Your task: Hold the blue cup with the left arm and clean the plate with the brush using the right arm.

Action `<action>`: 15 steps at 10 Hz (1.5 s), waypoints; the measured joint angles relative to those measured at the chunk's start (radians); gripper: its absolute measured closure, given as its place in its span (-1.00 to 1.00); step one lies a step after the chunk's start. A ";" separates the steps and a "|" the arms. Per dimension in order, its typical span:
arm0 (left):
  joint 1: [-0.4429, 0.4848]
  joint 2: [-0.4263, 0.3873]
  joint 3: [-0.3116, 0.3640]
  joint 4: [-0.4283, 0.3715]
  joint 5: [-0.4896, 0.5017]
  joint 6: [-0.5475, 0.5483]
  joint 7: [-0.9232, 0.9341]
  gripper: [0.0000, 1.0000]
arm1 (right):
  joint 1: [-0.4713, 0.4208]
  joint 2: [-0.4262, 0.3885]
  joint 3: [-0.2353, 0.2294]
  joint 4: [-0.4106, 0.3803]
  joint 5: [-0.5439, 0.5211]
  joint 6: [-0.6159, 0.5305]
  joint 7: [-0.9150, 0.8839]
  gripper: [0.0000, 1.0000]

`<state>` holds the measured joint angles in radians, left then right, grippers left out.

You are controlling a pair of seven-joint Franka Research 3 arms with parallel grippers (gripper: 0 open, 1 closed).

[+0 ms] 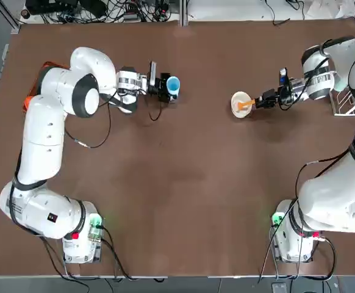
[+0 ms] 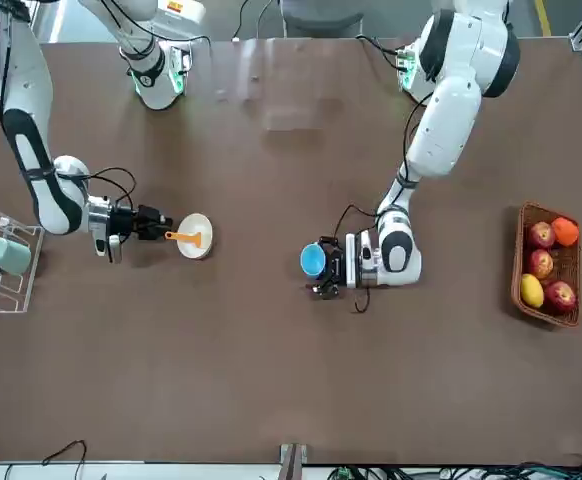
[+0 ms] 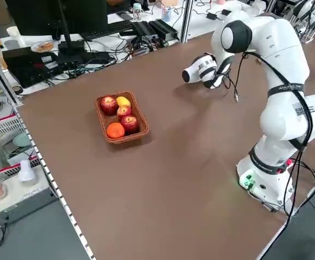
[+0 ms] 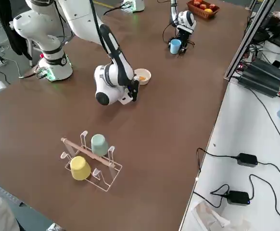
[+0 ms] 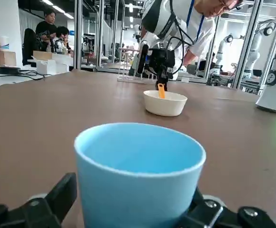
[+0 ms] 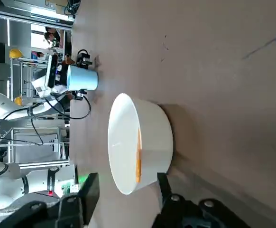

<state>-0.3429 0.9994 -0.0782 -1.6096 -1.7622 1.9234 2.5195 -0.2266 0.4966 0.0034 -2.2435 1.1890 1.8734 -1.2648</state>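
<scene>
from the top view, your left end effector [image 1: 168, 89] is at the blue cup [image 1: 173, 85] on the upper left of the desk [image 1: 183, 183]; your right end effector [image 1: 260, 101] is beside the white dish, where the orange brush handle lies. in the left wrist view the left one has the cup between its open fingers. in the right wrist view your right fingers stand apart, holding nothing; the step looks like picking up the brush, so align on the handle, then close gently.

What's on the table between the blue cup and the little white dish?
Nothing, just bare brown table between the blue cup and the white dish. The top view shows it.
</scene>
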 joint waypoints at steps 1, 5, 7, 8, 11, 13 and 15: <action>0.000 0.000 0.000 -0.002 0.000 -0.005 0.000 -0.74 | 0.000 0.000 0.000 0.000 0.011 0.000 -0.002 -0.13; 0.000 0.001 0.001 -0.007 0.000 -0.014 0.006 -0.34 | 0.000 0.000 0.000 0.002 0.042 0.003 -0.005 -0.11; 0.000 0.001 0.001 -0.007 0.000 -0.015 0.006 -0.33 | 0.000 0.000 0.000 0.004 0.045 0.004 -0.006 -0.06; 0.000 0.001 0.001 -0.007 0.000 -0.015 0.006 -0.34 | 0.000 0.000 0.000 0.004 0.046 0.006 -0.006 -0.02; 0.000 0.001 0.001 -0.007 0.000 -0.015 0.006 -0.33 | 0.000 0.000 0.000 0.004 0.046 0.019 -0.007 0.15; 0.000 0.001 0.001 -0.007 0.000 -0.015 0.006 -0.33 | 0.000 0.000 0.000 0.004 0.047 0.020 -0.009 0.22; 0.000 0.002 0.001 -0.007 0.000 -0.015 0.006 -0.33 | 0.000 0.000 0.000 0.004 0.047 0.023 -0.015 0.24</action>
<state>-0.3426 1.0009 -0.0774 -1.6165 -1.7620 1.9081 2.5257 -0.2264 0.4963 0.0034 -2.2394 1.2357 1.8967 -1.2796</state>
